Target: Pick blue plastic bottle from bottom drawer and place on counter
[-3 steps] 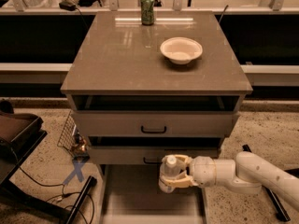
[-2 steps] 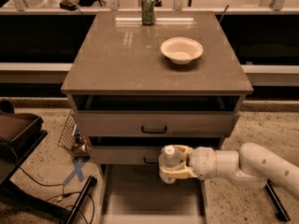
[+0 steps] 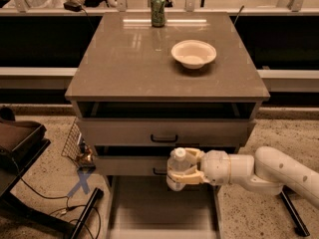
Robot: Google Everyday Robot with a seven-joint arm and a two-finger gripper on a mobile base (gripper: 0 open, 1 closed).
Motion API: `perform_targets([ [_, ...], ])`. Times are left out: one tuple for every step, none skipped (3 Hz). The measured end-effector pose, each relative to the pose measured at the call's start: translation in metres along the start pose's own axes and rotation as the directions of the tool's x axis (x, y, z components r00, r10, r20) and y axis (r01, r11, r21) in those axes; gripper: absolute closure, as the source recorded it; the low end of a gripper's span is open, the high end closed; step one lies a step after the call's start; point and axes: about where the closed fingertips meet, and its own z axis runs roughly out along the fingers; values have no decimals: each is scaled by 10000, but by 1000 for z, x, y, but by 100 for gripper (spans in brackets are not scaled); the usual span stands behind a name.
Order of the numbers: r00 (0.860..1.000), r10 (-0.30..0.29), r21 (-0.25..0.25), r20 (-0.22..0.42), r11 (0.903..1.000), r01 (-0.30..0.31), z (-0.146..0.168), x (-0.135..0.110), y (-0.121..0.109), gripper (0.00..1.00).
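Note:
My gripper (image 3: 182, 169) comes in from the right on a white arm and is shut on the blue plastic bottle (image 3: 177, 167), a small clear bottle with a white cap. It holds the bottle upright above the pulled-out bottom drawer (image 3: 160, 207), in front of the middle drawer's face. The counter (image 3: 134, 63) is the broad grey-brown top slab above, well higher than the bottle.
A green drink can (image 3: 158, 9) stands at the counter's back edge. A cream bowl (image 3: 194, 53) sits on the counter's right half. Two black-handled drawers (image 3: 164, 133) sit under the counter. A dark chair (image 3: 17, 138) and cables are on the floor at left.
My gripper has lifted the bottle a little and carried it slightly left, up out of the bottom drawer. The can and bowl have not moved.

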Motion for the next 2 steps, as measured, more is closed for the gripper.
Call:
perform_targets([
  [9969,358,35,699,9993,-361,2,-58,3,100],
  [9945,503,170,921,9985,-521,18,-154,7,100],
])
